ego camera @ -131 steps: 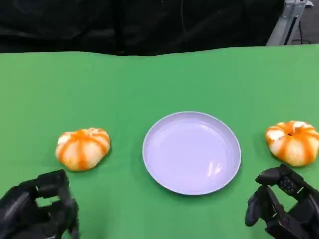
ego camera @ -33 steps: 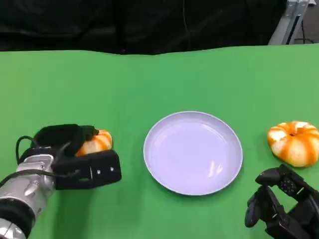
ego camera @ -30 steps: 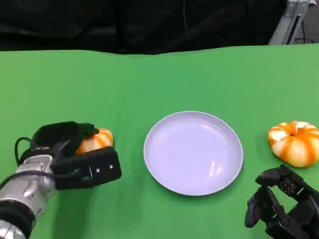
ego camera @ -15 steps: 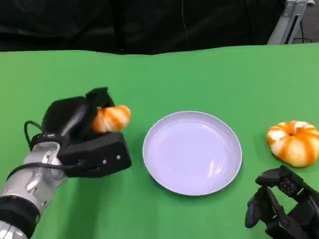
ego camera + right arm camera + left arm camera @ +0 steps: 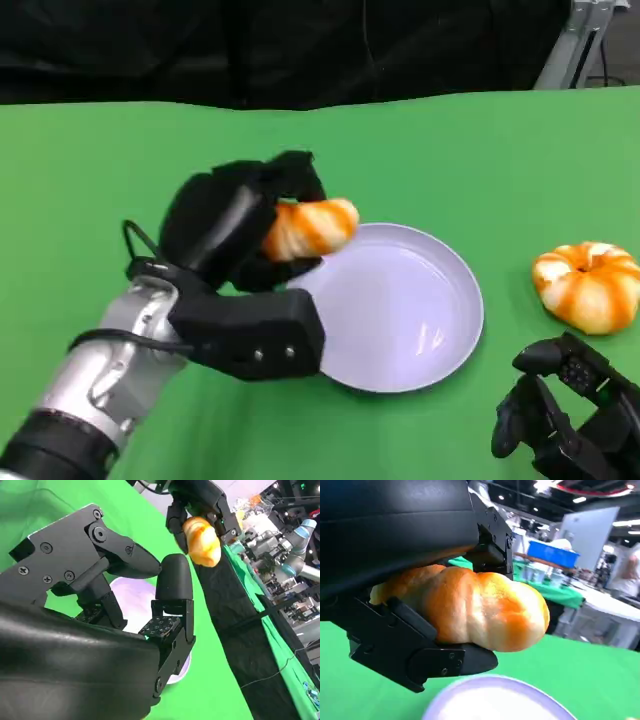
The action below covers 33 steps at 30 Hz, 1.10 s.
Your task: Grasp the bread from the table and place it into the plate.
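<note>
Left robot hand (image 5: 235, 235) grips bread (image 5: 308, 227), raised over plate (image 5: 400, 345) left rim. Carry further toward plate centre, lower, then release. Right robot hand (image 5: 560, 410) idle near plate, fingers apart, holding nothing. Second bread (image 5: 588, 285) right of plate on worktop (image 5: 420, 150).

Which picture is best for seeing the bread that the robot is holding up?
The left wrist view: the held bread is close up between the left hand's fingers. The head view shows it smaller, at the plate's edge; the right wrist view shows it about as small.
</note>
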Available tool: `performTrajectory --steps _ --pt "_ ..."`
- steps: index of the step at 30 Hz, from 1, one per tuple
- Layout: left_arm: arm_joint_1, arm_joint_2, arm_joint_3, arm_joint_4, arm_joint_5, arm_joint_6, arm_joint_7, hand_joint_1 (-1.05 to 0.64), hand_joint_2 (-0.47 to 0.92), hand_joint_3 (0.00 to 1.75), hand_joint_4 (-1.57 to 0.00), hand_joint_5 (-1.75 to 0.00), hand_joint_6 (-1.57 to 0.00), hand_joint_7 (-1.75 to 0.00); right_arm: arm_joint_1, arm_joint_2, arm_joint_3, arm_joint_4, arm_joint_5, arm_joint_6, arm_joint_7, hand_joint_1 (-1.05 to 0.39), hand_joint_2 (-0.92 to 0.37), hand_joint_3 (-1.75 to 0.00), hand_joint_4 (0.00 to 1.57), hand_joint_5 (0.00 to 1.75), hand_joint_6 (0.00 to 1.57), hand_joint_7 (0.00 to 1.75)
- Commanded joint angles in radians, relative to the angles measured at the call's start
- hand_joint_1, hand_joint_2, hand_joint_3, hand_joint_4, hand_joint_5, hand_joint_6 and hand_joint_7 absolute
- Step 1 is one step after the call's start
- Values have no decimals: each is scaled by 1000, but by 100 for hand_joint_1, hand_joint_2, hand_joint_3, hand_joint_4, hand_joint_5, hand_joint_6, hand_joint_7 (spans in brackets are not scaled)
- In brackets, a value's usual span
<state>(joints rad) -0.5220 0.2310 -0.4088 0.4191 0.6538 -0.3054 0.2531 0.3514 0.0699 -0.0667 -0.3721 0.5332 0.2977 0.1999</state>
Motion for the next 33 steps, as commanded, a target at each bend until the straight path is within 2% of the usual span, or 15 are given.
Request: performTrajectory --steps 1,4,12,15,16,17,18,20,22,24,25,26,27,29,33 --pt "32 -30 -51 -9 30 2 -24 -7 67 78 -73 -175 -62 -174 -1 -6 0 -4 0 -6 -2 -15 -54 -110 83 175 81 144" --pt "38 -60 -89 17 57 -11 -6 -5 66 76 -74 -175 -67 -169 1 -4 2 -15 3 8 -14 -15 -54 -110 83 175 81 144" --pt "14 -129 -133 123 89 -30 35 -7 66 75 -71 -175 -61 -174 3 -2 7 -19 6 2 -11 -14 -54 -109 84 175 81 143" --pt "-8 -147 -141 169 103 -38 57 -7 72 66 -70 -175 -59 -173 3 3 8 -20 9 7 -17 -15 -55 -110 84 175 81 143" --pt "-13 -150 -141 182 103 -43 66 -7 76 55 -68 -175 -57 -174 2 3 8 -20 9 9 -19 -15 -55 -109 84 175 81 143" --pt "-20 -152 -144 194 111 -44 81 -7 78 48 -67 -174 -58 -168 1 3 9 -20 6 8 -20 -15 -54 -109 84 175 81 143" --pt "-27 -152 -149 204 120 -44 91 -9 83 37 -64 -172 -64 -147 1 4 9 -19 5 5 -19 -15 -54 -109 84 175 81 143" --pt "-36 -152 -154 215 133 -45 102 -15 90 22 -62 -142 -80 -86 1 4 10 -17 4 2 -17 -15 -55 -109 85 175 81 143" --pt "-39 -153 -154 221 136 -47 107 -16 92 19 -62 -135 -85 -70 1 5 10 -17 4 1 -17 -15 -55 -109 85 175 81 143" --pt "-42 -143 -164 223 152 -43 105 -16 92 18 -62 -133 -87 -66 2 4 9 -16 7 1 -14 -15 -55 -109 85 175 82 143" --pt "-43 -135 -171 223 164 -39 103 -45 92 26 -40 -91 -69 -41 2 3 8 -16 9 0 -11 -15 -55 -108 84 175 81 143" --pt "-41 -130 -174 222 168 -35 94 -65 92 30 -33 -48 -59 -18 3 3 8 -17 9 1 -11 -16 -55 -108 84 175 81 143" --pt "-39 -127 -175 221 170 -33 88 -75 92 33 -26 -29 -53 -9 3 3 8 -17 9 2 -12 -16 -55 -108 84 175 81 143" --pt "-33 -121 -177 221 170 -27 77 -88 92 40 -15 -11 -43 -2 4 0 10 -22 5 5 -16 -16 -55 -107 84 175 81 144" --pt "-31 -115 -184 220 169 -21 74 -96 92 47 -9 -3 -37 0 5 -1 10 -23 3 5 -16 -16 -55 -107 84 175 80 144"
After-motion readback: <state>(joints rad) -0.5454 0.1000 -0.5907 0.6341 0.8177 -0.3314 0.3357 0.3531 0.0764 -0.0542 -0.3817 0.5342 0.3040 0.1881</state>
